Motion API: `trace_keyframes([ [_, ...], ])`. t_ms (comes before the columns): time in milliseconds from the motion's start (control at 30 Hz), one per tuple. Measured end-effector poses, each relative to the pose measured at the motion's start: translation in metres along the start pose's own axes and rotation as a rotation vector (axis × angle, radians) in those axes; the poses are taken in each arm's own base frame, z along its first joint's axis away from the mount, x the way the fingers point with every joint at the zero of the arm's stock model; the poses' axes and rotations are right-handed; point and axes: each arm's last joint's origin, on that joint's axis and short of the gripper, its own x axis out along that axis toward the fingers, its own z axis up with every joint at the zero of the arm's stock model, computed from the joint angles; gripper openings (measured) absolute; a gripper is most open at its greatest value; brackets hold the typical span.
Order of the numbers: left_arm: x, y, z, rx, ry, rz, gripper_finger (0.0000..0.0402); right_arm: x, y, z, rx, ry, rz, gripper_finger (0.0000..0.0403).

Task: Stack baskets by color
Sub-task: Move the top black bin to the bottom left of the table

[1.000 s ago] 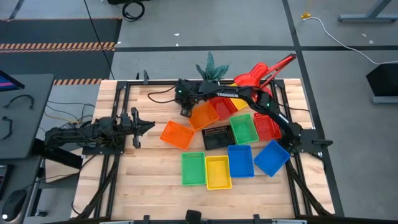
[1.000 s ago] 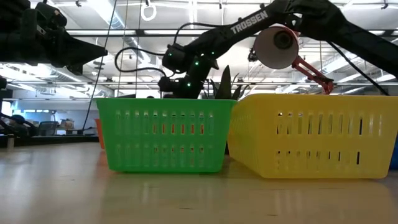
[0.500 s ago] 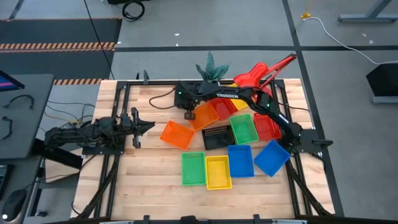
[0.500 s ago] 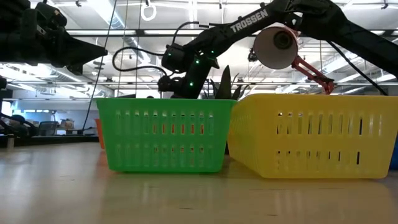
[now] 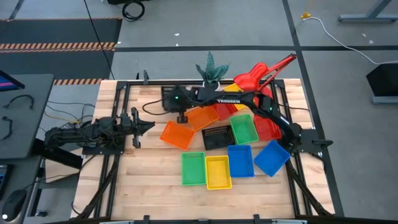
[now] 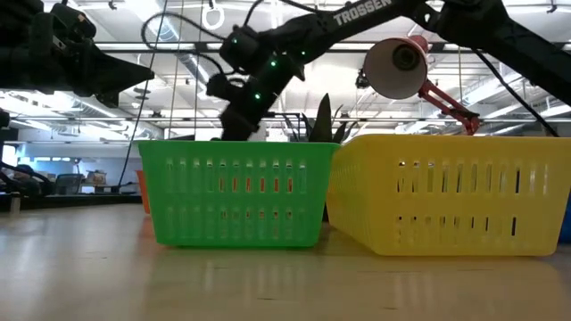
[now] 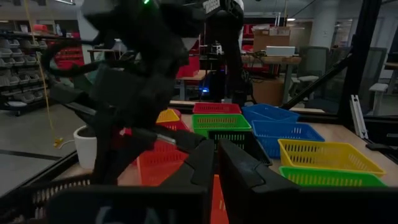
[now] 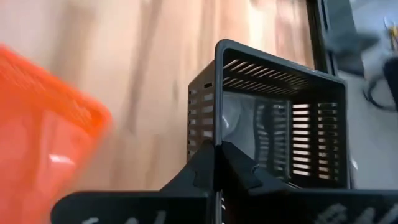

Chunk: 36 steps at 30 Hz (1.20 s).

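Wooden table [image 5: 149, 171]: colored baskets [image 5: 217, 146] clustered center-right; plant [image 5: 212, 66], lamp [image 5: 261, 73] at far edge.

Overhead room light, even and bright; high view sharp, shadows short and soft on the pale wooden slatted table [image 5: 155, 180]. Low view backlit: ceiling strip lights glare, arms read as silhouettes. Right wrist view motion-blurred, translucent orange plastic mesh basket [image 8: 43, 137] smeared. Left wrist view dim, foreground out of focus.
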Motion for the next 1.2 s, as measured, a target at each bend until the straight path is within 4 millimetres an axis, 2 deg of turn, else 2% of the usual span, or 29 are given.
trace_keyframes([
  [133, 0.000, 0.000, 0.000, 0.000, 0.000, 0.001, 0.0031, 0.002, 0.018, 0.016, -0.004, -0.122, 0.048, 0.0012],
  [300, 0.000, 0.000, 0.000, 0.000, 0.000, 0.000, 0.0036, 0.009, 0.033, 0.025, 0.014, -0.166, -0.024, 0.0012],
  [400, 0.000, 0.000, 0.000, -0.001, -0.004, 0.000, 0.0033, 0.006, 0.028, 0.028, 0.074, -0.188, -0.037, 0.0012],
  [500, 0.000, 0.000, 0.000, -0.001, -0.005, 0.000, 0.0029, 0.008, 0.021, 0.023, 0.120, -0.169, -0.043, 0.0012],
  [733, 0.000, 0.000, 0.001, -0.001, -0.006, 0.000, 0.0026, 0.006, 0.006, 0.018, 0.121, -0.148, -0.109, 0.0012],
  [867, 0.000, 0.000, 0.001, -0.001, -0.006, 0.000, 0.0031, -0.013, 0.001, 0.024, 0.105, -0.140, -0.113, 0.0012],
  [1000, 0.000, 0.000, 0.001, -0.001, -0.006, 0.000, 0.0036, -0.035, 0.004, 0.025, 0.108, -0.049, -0.123, 0.0012],
  [1100, 0.000, 0.000, 0.001, -0.001, -0.006, 0.000, 0.0036, -0.057, 0.012, 0.032, 0.106, -0.014, -0.154, 0.0012],
  [1200, 0.000, 0.000, 0.001, -0.001, -0.006, 0.000, 0.0032, -0.072, 0.029, 0.042, 0.091, -0.021, -0.148, 0.0012],
])
